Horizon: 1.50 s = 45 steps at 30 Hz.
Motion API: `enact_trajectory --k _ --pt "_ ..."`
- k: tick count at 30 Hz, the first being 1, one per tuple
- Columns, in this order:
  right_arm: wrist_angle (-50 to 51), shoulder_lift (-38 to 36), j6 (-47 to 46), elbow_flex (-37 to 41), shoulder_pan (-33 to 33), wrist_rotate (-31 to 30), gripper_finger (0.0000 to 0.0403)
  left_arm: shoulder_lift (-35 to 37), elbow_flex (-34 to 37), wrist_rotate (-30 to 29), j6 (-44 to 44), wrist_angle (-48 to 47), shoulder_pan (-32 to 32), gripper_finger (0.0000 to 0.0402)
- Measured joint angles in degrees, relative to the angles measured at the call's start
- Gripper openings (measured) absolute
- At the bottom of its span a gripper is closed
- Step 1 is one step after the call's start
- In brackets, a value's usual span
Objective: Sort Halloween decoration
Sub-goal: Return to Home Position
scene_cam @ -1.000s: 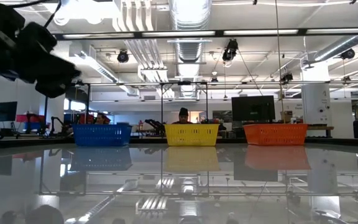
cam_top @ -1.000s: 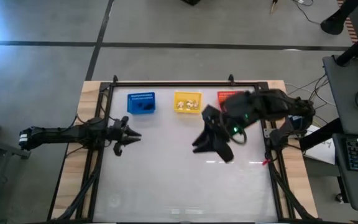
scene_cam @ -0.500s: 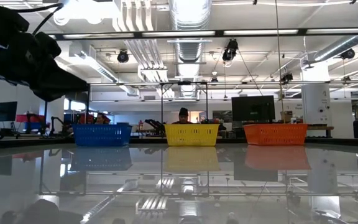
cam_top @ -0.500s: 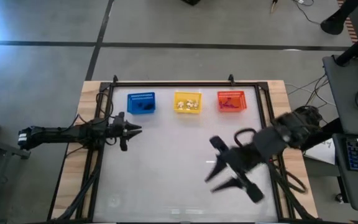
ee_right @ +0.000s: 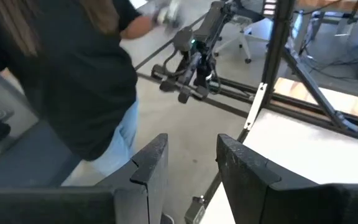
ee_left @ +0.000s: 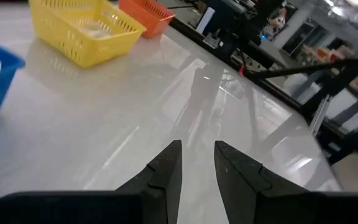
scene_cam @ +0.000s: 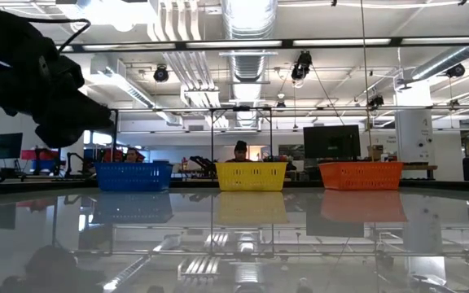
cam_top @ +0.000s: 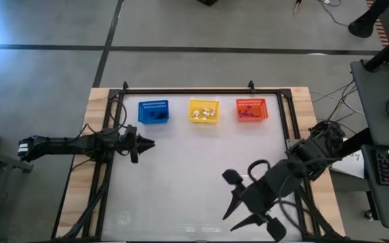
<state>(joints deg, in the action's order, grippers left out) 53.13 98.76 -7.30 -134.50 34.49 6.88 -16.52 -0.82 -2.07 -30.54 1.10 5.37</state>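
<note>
The Halloween trinkets lie inside three mesh baskets in a row by the table's far edge. A dark one is in the blue basket, white ones are in the yellow basket and dark ones in the orange-red basket. My left gripper hovers near the table's left side, below the blue basket in the high view, with a narrow gap between its fingers. My right gripper is partly open and empty over the table's near right part. It points past the near edge.
The glossy white tabletop between the baskets and the near edge is bare. A dark metal frame runs along the table's sides. A person in a dark top and jeans stands beyond the near edge.
My right gripper has swung away from the orange-red basket, going toward the table's near edge and a little to the right. It has stayed open and empty. The baskets have not moved.
</note>
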Motion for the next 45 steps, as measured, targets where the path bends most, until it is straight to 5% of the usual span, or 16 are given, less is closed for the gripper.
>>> enact_trajectory --k 5,15,24,29,45 --pt "-0.8 2.6 5.3 0.1 1.1 5.7 0.0128 -0.7 0.0 0.0 -1.6 0.4 0.0 0.0077" --pt "-5.8 6.6 5.0 2.2 5.5 4.7 0.0128 -0.3 0.2 0.0 -1.5 0.4 0.0 0.0077" --pt "-21.0 6.5 4.4 16.2 9.3 2.7 0.0128 0.5 0.2 0.1 -1.5 0.5 0.0 0.0077" --pt "-22.1 1.6 1.4 25.0 10.5 -4.1 0.0128 0.8 0.2 0.1 -1.5 0.6 0.0 0.0077" --pt "-46.4 -27.0 6.5 67.1 11.7 -4.5 0.0128 1.4 0.3 0.1 -1.5 0.6 0.0 0.0078"
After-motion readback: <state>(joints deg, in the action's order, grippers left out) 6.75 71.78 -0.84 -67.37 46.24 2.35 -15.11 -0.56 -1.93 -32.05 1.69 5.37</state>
